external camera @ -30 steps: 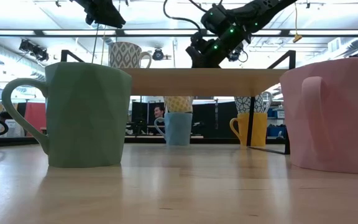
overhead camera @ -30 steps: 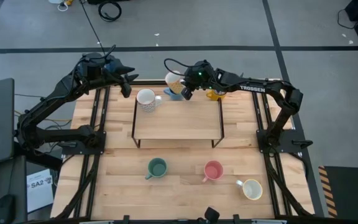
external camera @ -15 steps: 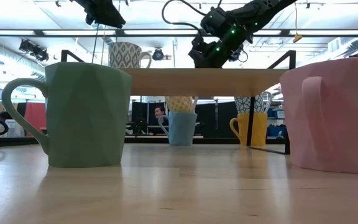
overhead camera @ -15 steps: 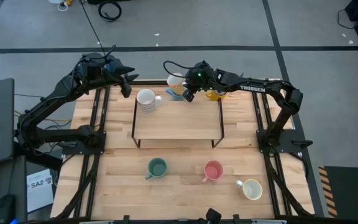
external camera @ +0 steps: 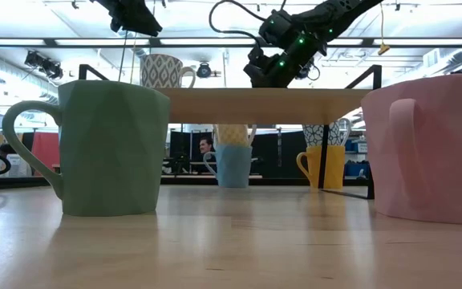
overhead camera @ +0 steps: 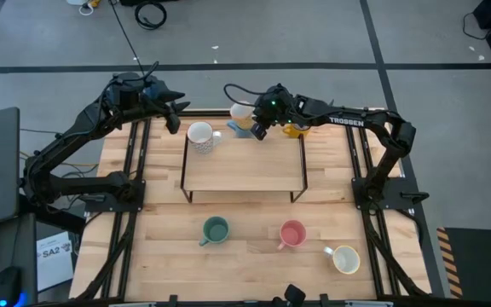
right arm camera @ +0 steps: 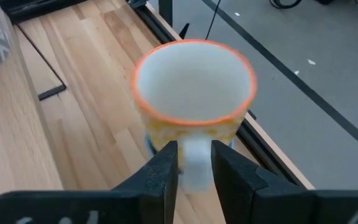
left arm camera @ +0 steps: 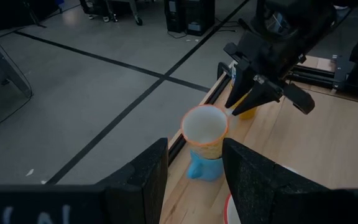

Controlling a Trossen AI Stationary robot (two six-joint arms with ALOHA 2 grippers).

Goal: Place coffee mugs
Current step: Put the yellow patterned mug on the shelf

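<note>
A mug with an orange rim and a yellow pattern (right arm camera: 194, 81) sits upright in a blue mug (left arm camera: 202, 168) at the table's far edge, behind the wooden shelf (overhead camera: 245, 166). My right gripper (right arm camera: 194, 149) is open, with one finger on each side of that mug's white handle. My left gripper (left arm camera: 194, 149) hangs open and empty in the air over the far left of the table (overhead camera: 173, 115). A white patterned mug (overhead camera: 199, 135) stands on the shelf top. Another patterned mug (external camera: 325, 132) sits on a yellow one (external camera: 325, 166). My right gripper comes slanting down from the table's right side. Its fingers (right arm camera: 166, 163) stand on either side of the orange-rimmed mug's white handle (right arm camera: 194, 163). Whether they touch it I cannot tell. The mug rests in the blue mug.
A green mug (overhead camera: 216, 228), a pink mug (overhead camera: 292, 233) and a cream mug (overhead camera: 345, 258) stand on the near half of the table. The shelf's black legs and the table's black rails (overhead camera: 135, 153) border the work area. The floor drops away just beyond the stacked mugs.
My right gripper has tipped slightly at the wrist while staying at the orange-rimmed mug's handle. The stacked mugs have shifted slightly toward the table's right.
</note>
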